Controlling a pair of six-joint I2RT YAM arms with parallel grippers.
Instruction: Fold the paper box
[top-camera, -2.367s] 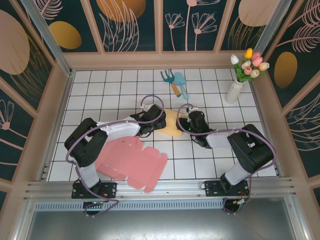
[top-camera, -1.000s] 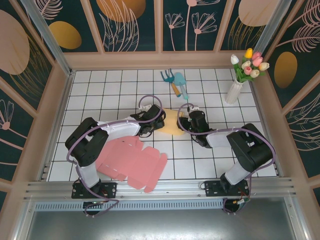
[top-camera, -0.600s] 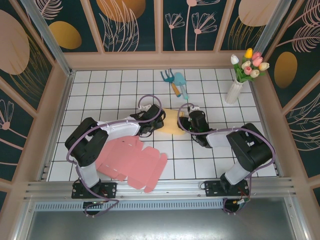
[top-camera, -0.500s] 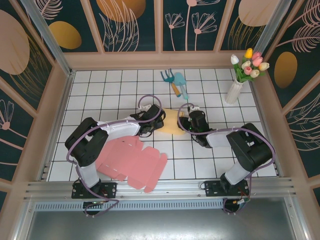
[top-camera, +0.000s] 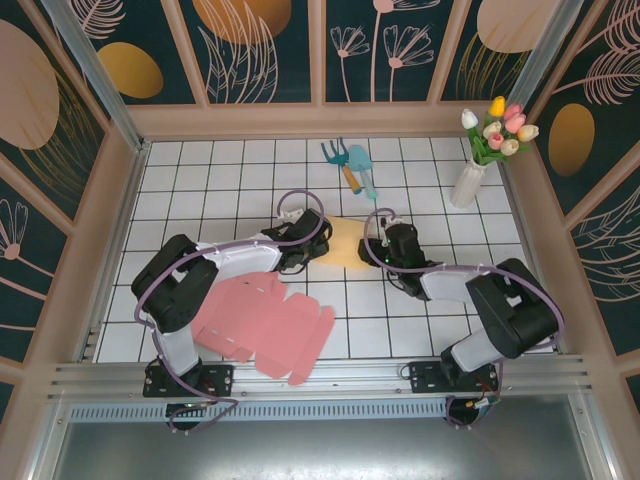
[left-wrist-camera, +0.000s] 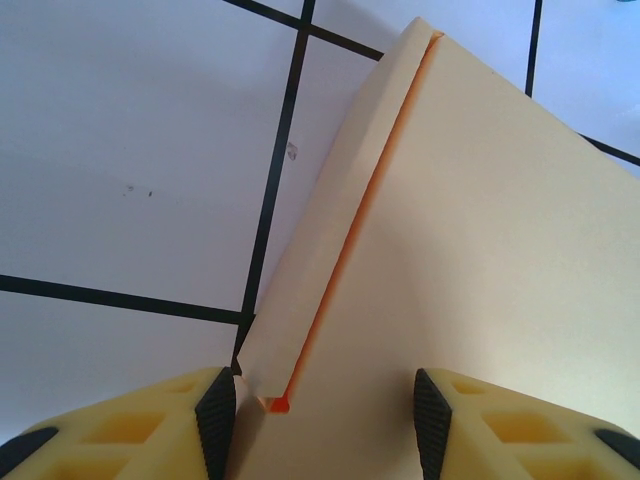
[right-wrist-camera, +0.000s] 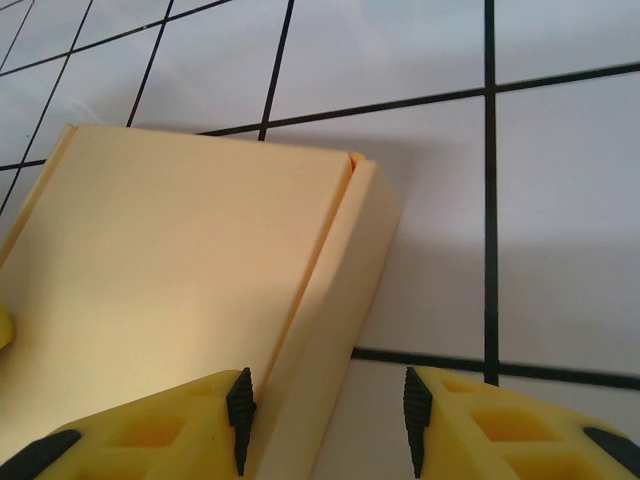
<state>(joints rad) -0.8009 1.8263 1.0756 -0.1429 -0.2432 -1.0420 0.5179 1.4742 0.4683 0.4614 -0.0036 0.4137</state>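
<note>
Right arm is now sitting with its elbow farther toward the right side of the table than half a second earlier. The right gripper is sitting slightly farther right as well. The left gripper and the yellow paper box are keeping their places.

Top view: the paper box, already folded shut, is lying near the middle of the white tiled table, between the two grippers. The left gripper is meeting its left edge and the right gripper its right edge. A pink unfolded box blank is lying flat at the near left, apart from the yellow box. A teal garden rake and trowel are lying farther back. A white vase of tulips is standing at the far right.

Left wrist view: the left gripper is standing released, its yellow fingers parted. A corner of the paper box is lying between them. One pad is touching the box's side wall, and the other is showing in front of the lid. The tiled table is showing beside the box.

Right wrist view: the right gripper is likewise standing released. Its fingers are straddling the side wall of the paper box, one in front of the lid and the other out over the bare table.
</note>
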